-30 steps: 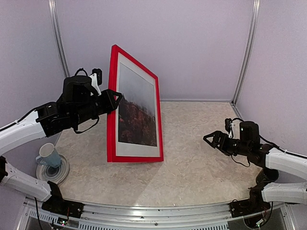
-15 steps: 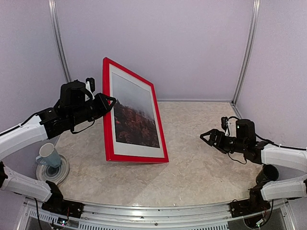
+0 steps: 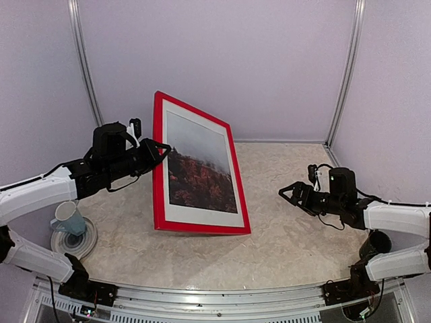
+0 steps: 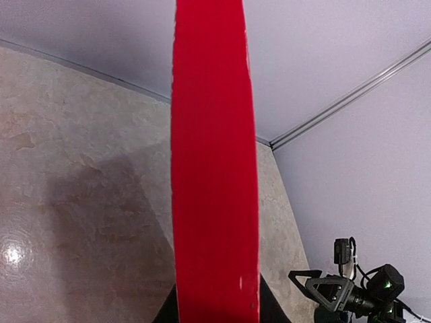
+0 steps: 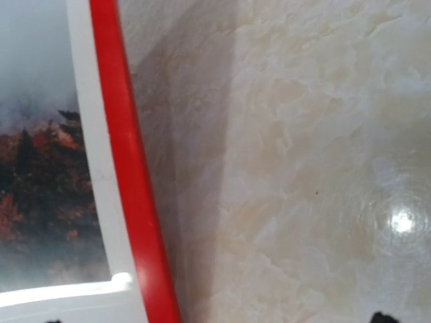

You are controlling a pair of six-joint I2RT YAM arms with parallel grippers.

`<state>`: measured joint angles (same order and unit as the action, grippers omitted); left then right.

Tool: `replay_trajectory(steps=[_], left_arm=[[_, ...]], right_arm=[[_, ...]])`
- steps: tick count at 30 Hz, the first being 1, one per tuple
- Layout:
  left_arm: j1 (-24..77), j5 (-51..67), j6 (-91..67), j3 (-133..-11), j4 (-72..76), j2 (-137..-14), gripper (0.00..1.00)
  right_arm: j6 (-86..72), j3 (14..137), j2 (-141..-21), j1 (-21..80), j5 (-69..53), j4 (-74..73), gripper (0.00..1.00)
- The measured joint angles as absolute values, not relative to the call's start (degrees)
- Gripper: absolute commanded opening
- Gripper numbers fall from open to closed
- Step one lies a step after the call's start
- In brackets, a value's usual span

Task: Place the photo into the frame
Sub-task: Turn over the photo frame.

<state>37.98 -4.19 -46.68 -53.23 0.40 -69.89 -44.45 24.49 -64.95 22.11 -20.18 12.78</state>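
Observation:
The frame (image 3: 202,227), glossy red, stands on its lower edge on the marbled tabletop and leans back, front face toward the arms. Behind its pane the photo (image 3: 199,168) shows grey mist over red-orange trees inside a white mat (image 3: 161,168). My left gripper (image 3: 160,145) is shut on the frame's left side about halfway up. In the left wrist view the red edge (image 4: 215,168) fills the middle between my dark fingers. My right gripper (image 3: 287,194) hovers open to the right of the frame, apart from it. The right wrist view looks at the frame's red side (image 5: 128,175) and the photo (image 5: 40,155).
A pale cup (image 3: 68,217) sits on a saucer (image 3: 82,243) at the near left, below my left arm. A dark round object (image 3: 377,242) stands by the right arm's base. Lilac walls enclose the table on the left, back and right.
The frame has tipped further back and its lower right corner has slid to the right. My left gripper came down with it. My right gripper edged a little to the left.

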Motion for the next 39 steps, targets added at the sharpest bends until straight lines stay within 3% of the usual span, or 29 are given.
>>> replay_trajectory(steps=[15, 39], left_arm=[[37.6, 3.4, -49.5, -51.6, 8.8, -77.8, 0.0], [35.7, 12.1, -54.0, -51.6, 13.9, -92.2, 0.0]], right_arm=[[-43.3, 27.2, -72.1, 22.1, -23.1, 14.9, 0.99], [-38.6, 46.2, -102.3, 20.8, -33.9, 20.9, 0.99]])
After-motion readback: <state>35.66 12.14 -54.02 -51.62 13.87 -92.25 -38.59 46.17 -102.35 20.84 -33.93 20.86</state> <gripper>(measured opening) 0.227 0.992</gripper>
